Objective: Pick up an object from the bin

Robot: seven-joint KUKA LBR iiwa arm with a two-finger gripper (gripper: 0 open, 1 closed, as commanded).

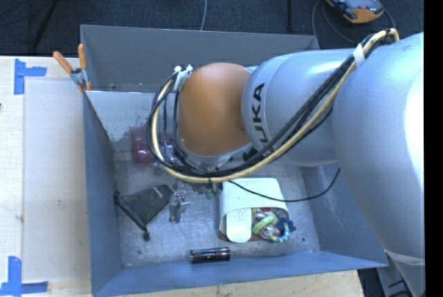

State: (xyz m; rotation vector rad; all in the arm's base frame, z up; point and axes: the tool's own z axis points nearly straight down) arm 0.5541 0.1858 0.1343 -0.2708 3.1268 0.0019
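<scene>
My gripper [178, 207] reaches down below the orange wrist cover, near the middle of the bin floor. Its tip stands right beside the right edge of a dark grey, flat, wedge-shaped thing [142, 203] with a thin black stem that lies at the left of the floor. Whether the two touch I cannot tell. A white packet [250, 208] with small coloured pieces in its clear front lies just to the right of the gripper.
A black stick-like cylinder [210, 255] lies along the near wall. A pink-purple thing [143, 148] sits at the far left, partly under the arm's cables. The arm and its orange cover hide the back and right of the bin.
</scene>
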